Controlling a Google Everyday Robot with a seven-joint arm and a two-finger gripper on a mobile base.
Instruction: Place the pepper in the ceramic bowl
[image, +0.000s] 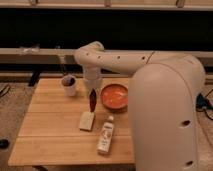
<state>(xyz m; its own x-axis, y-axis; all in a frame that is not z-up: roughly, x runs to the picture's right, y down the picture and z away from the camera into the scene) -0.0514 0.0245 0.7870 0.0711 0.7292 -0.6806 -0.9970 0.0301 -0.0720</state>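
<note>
The pepper (92, 101) is slim and dark red, hanging upright from my gripper (93, 91) above the table, just left of the ceramic bowl. The ceramic bowl (115, 96) is round, shallow and orange, on the wooden table right of centre. My gripper is shut on the pepper's top end and points down from the big white arm (125, 60) that crosses in from the right. The pepper's tip hangs above the tan block.
A pale tan block (87, 121) lies on the wooden table (50, 125) under the pepper. A white bottle (105, 135) lies in front of the bowl. A small white cup (69, 85) with dark contents stands at the back left.
</note>
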